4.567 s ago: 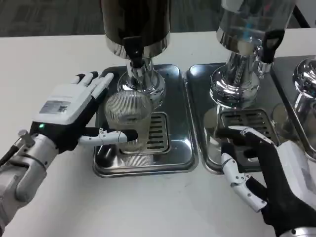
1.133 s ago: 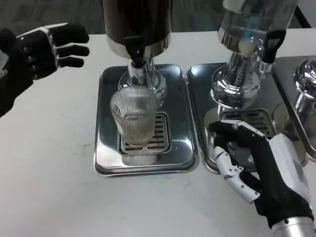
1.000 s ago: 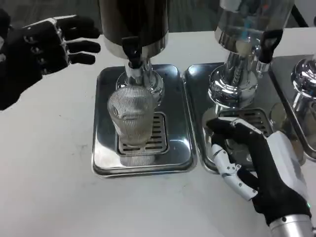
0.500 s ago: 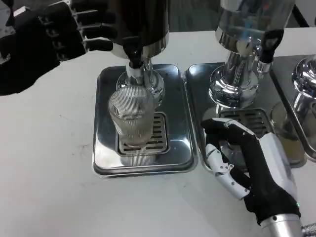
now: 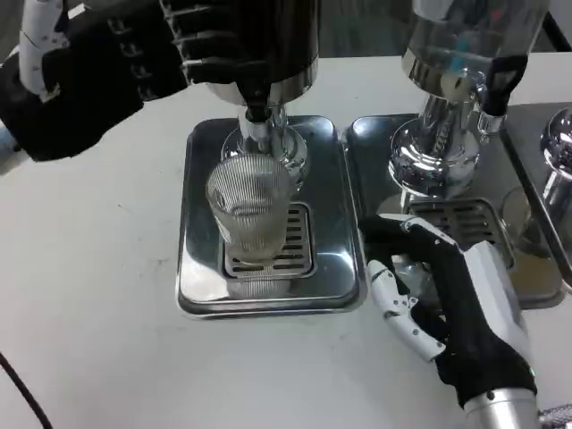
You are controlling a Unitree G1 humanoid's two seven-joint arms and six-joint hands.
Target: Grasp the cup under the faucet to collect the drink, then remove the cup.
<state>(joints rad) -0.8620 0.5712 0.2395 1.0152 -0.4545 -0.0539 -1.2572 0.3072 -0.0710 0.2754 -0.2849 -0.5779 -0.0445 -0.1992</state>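
Reaching in at the upper left, the left hand [image 5: 107, 67] is hovering palm-out with fingers apart, gripping nothing, fingertips at the dark dispenser [image 5: 259, 40]. Below its faucet [image 5: 255, 94], the ribbed cup [image 5: 250, 214] is standing upright on the drip tray [image 5: 201, 277]. The right hand [image 5: 447, 295] is hovering open beside it, holding nothing.

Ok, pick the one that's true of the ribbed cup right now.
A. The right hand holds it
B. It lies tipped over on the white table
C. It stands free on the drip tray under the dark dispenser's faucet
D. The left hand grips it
C: the ribbed cup stands upright on the drip tray below the faucet, with the left hand raised by the dispenser and the right hand at the neighbouring tray, neither touching it.
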